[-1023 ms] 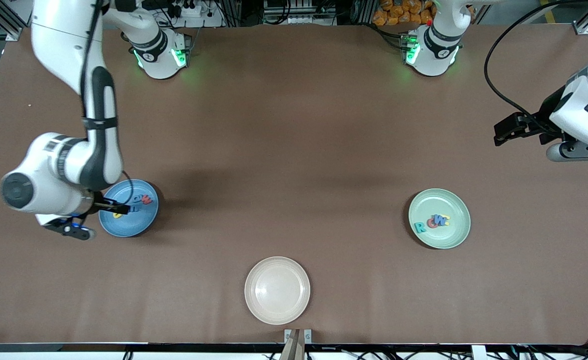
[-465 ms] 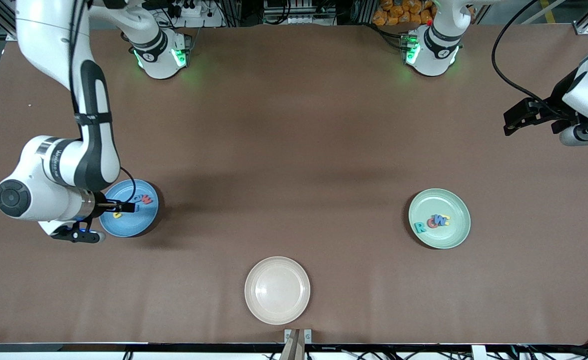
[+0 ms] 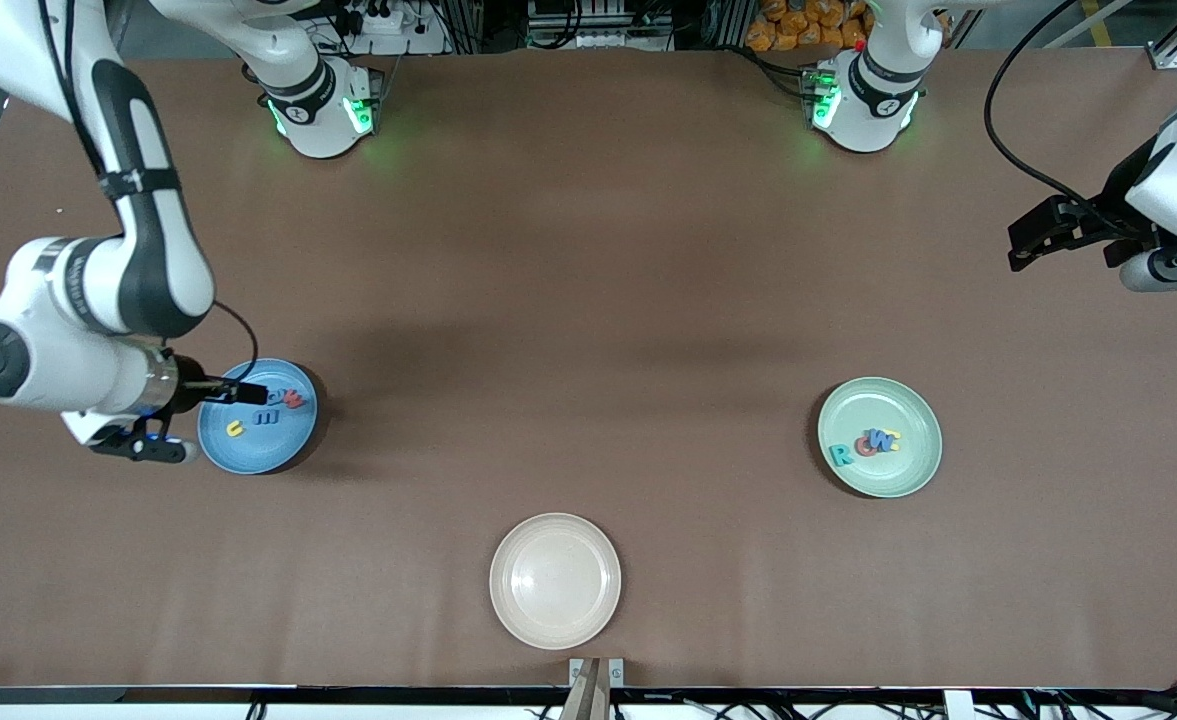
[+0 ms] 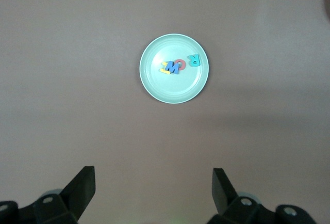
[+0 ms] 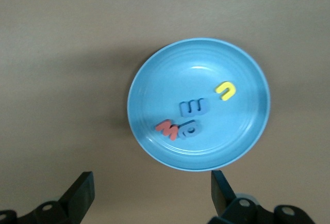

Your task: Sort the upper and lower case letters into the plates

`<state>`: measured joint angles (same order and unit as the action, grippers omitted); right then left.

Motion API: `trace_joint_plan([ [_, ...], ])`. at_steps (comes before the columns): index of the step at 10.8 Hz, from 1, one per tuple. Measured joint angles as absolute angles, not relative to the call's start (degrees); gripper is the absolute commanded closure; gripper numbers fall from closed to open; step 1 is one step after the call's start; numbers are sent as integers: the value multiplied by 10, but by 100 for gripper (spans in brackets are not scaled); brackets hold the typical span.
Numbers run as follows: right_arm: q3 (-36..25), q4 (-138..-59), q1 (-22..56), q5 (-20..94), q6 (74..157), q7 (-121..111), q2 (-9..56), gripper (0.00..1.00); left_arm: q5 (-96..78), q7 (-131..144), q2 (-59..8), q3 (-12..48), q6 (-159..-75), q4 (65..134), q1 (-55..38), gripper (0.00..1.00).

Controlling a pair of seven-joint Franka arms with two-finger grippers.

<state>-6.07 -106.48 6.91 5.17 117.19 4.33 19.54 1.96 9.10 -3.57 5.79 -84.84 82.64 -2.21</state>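
- Blue plate: holds yellow, blue, red letters.
- Pale green plate: holds four letters.
- Right hand: over blue plate, wide.
- Left hand: over worktop, wide, empty.

blue plate: matte blue
green plate: pale green
third plate: cream-beige
letters: yellow, blue, red; teal in green plate
counter: brown

Open tabletop between blue plate, green plate, cream plate
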Motion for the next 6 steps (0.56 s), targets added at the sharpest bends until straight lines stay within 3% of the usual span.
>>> trace_joint_plan([
  [3,0,-1213,42,17,1264,50,105,0,20,91,-35,58,-848,827,-22,0],
  [6,13,-1239,51,10,1262,49,27,0,20,91,-35,58,-848,827,-22,0],
])
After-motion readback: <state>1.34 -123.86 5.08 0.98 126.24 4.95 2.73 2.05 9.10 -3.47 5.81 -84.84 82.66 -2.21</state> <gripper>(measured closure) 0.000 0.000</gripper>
